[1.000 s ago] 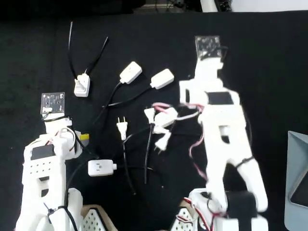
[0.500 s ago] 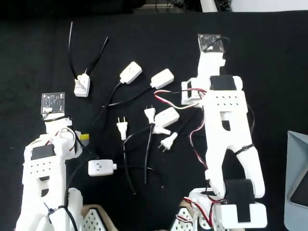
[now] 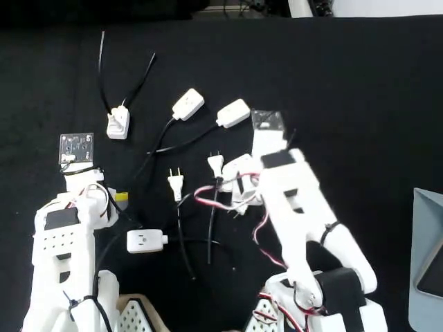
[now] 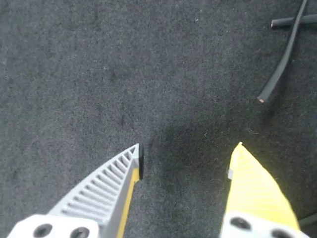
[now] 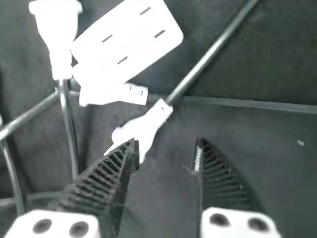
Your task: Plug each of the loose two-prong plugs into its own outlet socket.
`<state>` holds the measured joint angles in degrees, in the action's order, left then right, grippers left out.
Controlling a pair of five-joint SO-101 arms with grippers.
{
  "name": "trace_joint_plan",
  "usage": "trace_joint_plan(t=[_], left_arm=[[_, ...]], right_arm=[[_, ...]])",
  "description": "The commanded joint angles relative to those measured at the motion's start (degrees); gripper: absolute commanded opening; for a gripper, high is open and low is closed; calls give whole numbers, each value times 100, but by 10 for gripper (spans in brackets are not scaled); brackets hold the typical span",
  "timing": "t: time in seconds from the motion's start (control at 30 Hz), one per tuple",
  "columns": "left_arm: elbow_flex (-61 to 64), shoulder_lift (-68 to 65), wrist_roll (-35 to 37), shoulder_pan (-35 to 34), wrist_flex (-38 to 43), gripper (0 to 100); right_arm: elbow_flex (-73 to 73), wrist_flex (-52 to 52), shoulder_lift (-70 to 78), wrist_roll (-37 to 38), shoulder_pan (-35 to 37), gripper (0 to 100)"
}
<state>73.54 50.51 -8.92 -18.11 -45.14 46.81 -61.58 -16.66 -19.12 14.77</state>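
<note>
My right gripper [image 5: 163, 151] is open just above the black cloth, and a loose white two-prong plug [image 5: 143, 126] lies against its left finger. Beyond that plug sits a white outlet socket [image 5: 126, 37], with a second plug [image 5: 57, 25] beside it. From above, the right arm [image 3: 284, 187] covers part of this cluster: the socket [image 3: 240, 166] and the plug [image 3: 216, 164] show at its left side. A third plug [image 3: 175, 183] lies further left. My left gripper [image 4: 188, 158] is open over bare cloth at the near left [image 3: 114, 197], holding nothing.
More white sockets lie at the back left [image 3: 118, 126], back centre [image 3: 187, 104] and beside that one [image 3: 233, 113], and another [image 3: 145, 241] is near the left arm. Black cables cross the middle. A cut cable end [image 4: 277, 74] lies by my left gripper. A grey bin [image 3: 428, 263] stands at the right edge.
The right arm has swung left and toward the near side, coming down over the plug cluster and covering the plug that lay by the central socket. The left arm has stayed still.
</note>
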Motion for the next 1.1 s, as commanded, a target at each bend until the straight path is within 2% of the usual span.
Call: trace_joint_plan(t=[0.0, 0.23, 0.47, 0.6, 0.73, 0.87, 1.07], left_arm=[[-22, 79, 44, -66, 105, 284], [-22, 79, 44, -66, 105, 284], [-22, 79, 44, -66, 105, 284], [40, 114, 26, -66, 114, 284], [31, 114, 18, -66, 114, 284], [31, 114, 18, -66, 114, 284], [31, 114, 9, -66, 114, 284]], right_arm=[[391, 958, -40, -378, 79, 174], [418, 1196, 488, -756, 114, 173], [321, 1363, 963, -1160, 642, 173], [277, 1354, 989, -1240, 712, 152], [242, 1371, 963, -1178, 677, 14], [171, 1327, 954, -1073, 607, 10], [189, 1319, 620, -79, 149, 11]])
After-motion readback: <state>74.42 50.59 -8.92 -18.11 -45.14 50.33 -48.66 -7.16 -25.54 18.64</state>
